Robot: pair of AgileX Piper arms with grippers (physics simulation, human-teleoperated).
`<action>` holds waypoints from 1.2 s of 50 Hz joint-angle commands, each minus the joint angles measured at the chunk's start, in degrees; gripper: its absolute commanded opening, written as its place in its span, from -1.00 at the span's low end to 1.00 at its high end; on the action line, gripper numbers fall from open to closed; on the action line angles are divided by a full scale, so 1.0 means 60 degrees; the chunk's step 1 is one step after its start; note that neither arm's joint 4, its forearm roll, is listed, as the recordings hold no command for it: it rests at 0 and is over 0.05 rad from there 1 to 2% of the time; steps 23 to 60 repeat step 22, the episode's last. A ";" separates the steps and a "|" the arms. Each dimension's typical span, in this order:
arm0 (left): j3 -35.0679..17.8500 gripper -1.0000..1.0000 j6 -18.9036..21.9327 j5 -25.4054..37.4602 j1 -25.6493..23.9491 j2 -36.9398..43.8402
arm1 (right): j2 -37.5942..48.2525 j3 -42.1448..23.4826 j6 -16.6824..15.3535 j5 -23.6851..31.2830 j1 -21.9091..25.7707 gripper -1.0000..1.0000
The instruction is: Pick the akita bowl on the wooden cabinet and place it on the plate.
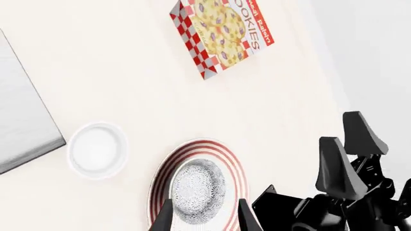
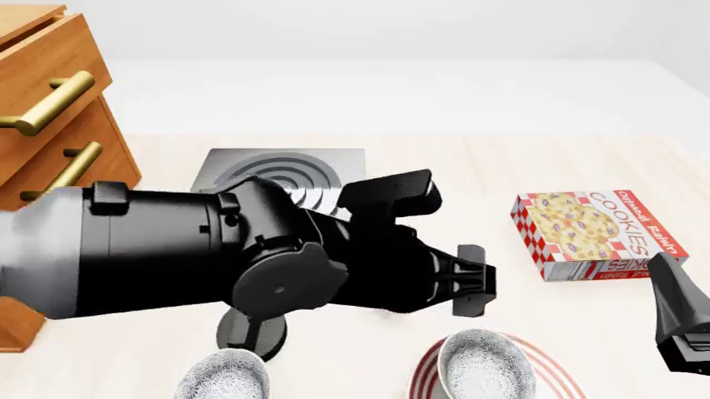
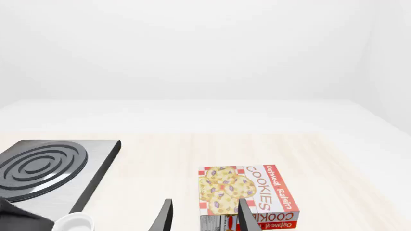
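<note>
- Fingers (image 1: 165, 219) of the left gripper (image 1: 204, 217) were seen spread wide and empty above the akita bowl (image 1: 198, 190), apparently for clearance.
- That bowl was pictured seated on the plate (image 1: 233, 166), so placement was judged complete.
- Fingers of the right gripper (image 3: 203, 216) were held apart, empty, toward the cookie box (image 3: 247, 193).

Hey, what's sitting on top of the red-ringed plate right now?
A speckled akita bowl sits on the plate, upright and open side up. The bowl hides the plate's middle, and the front view cuts off the plate's near edge.

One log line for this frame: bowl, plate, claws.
akita bowl: on plate | left claw: open, above bowl | right claw: open, empty | twin bowl: on table
</note>
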 commanded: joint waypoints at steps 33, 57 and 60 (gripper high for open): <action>0.3060 1.00 -0.0795 -0.1187 0.0920 -0.3281 | 0.0000 0.0000 0.0000 0.0000 0.0000 1.00; 0.3060 1.00 -0.0795 -0.1187 0.0920 -0.3281 | 0.0000 0.0000 0.0000 0.0000 0.0000 1.00; 0.3060 1.00 -0.0795 -0.1187 0.0920 -0.3281 | 0.0000 0.0000 0.0000 0.0000 0.0000 1.00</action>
